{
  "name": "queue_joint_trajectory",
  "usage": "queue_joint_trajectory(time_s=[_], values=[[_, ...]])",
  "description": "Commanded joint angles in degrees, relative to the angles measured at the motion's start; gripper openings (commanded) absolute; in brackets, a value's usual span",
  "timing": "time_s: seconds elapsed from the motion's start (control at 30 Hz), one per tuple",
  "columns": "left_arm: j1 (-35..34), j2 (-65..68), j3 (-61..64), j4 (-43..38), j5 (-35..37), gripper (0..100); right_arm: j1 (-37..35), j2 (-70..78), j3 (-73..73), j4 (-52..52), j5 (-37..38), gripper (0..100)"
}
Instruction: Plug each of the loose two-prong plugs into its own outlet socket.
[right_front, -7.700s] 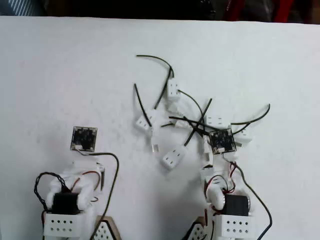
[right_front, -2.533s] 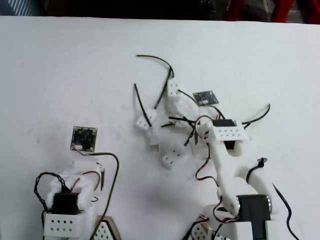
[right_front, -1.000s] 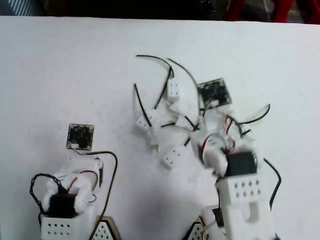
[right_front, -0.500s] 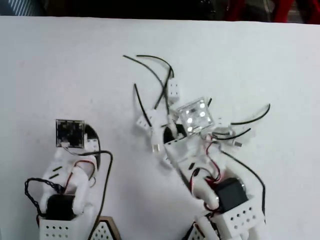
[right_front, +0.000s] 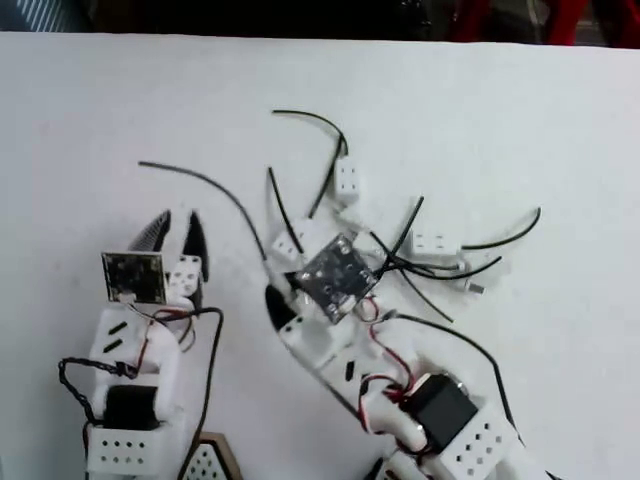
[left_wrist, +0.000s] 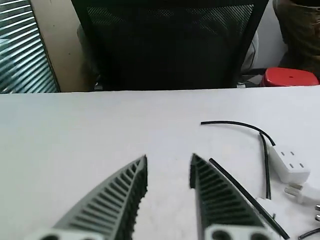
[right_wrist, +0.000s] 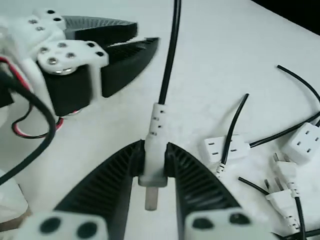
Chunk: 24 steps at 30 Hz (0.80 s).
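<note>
Now my right pincer (right_wrist: 154, 150) clamps a white black-corded two-prong plug (right_wrist: 154, 125), left pincer (left_wrist: 168, 165) apart; next, bring the left pincer over to the held plug.

The right arm (right_front: 440, 415) was folded up close to its base. It went out to the pile (right_front: 432, 242) of plugs and cords, then swung over toward the left arm (right_front: 130, 405). Now the right gripper (right_wrist: 154, 148) is closed tight on a plug (right_wrist: 155, 125). The plug's black cord (right_front: 205, 185) has come out of the pile and now trails across the table (right_front: 520, 110) toward the far left. The left gripper (right_front: 177, 232) has come forward and its jaws have opened.
</note>
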Motion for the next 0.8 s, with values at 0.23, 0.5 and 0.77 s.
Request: queue_joint_trajectory(time_s=[0.23, 0.5, 0.77], values=[[6.64, -0.48, -7.74, 4.40, -0.44, 21, -3.03, -0.92, 3.43, -1.10, -0.53, 1.6], [18.86, -0.48, -21.45, 22.77, -4.66, 21, -3.03, -0.48, 3.60, -1.10, -0.53, 1.6], [22.11, -0.48, -25.41, 30.07, -7.12, 21, -2.86, -0.48, 3.60, -1.01, -0.53, 1.6]])
